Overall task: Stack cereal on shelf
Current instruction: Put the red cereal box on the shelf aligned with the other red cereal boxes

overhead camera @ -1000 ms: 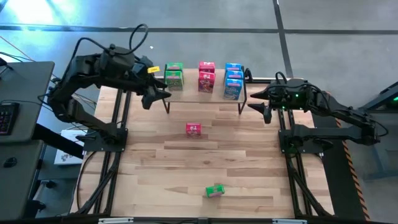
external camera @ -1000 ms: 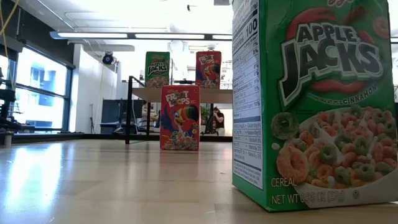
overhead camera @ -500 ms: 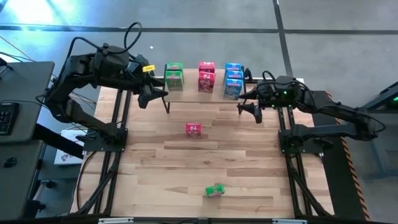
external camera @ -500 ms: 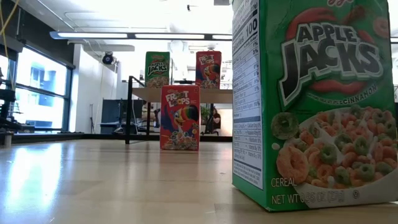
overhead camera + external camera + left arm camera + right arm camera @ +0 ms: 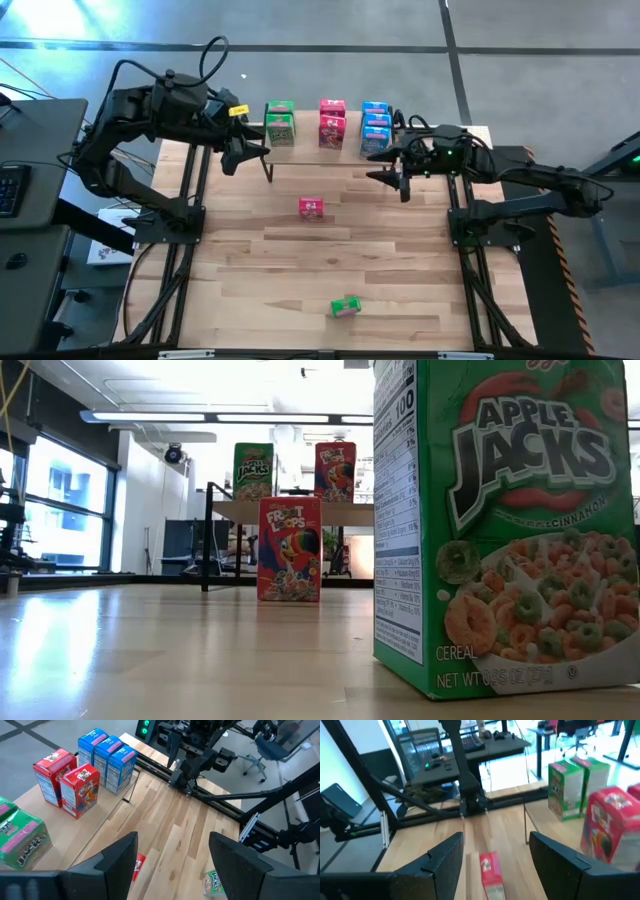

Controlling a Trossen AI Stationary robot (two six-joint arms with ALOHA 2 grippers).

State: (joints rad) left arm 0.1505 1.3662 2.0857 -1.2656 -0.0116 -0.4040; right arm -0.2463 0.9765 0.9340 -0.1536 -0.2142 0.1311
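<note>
Loose red-pink printed cardboard cereal box (image 5: 311,207): upright on the tabletop, in front of the low shelf with light wooden board and thin black legs (image 5: 345,150), near its middle. Matt card, flat faces, square edges.

Right gripper (image 5: 385,177): jaws spread, empty, at the shelf's right front corner, pointing towards that box; judged the nearer arm.

Left gripper (image 5: 240,158): jaws spread, empty, at the shelf's left end.

Loose green printed cardboard cereal box (image 5: 346,306): well in front of the shelf, apart from both grippers.

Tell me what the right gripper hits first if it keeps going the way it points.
Probably the red box standing on the table: it lies ahead between the right gripper's open fingers. Depth is unclear; it might pass above it.
</note>
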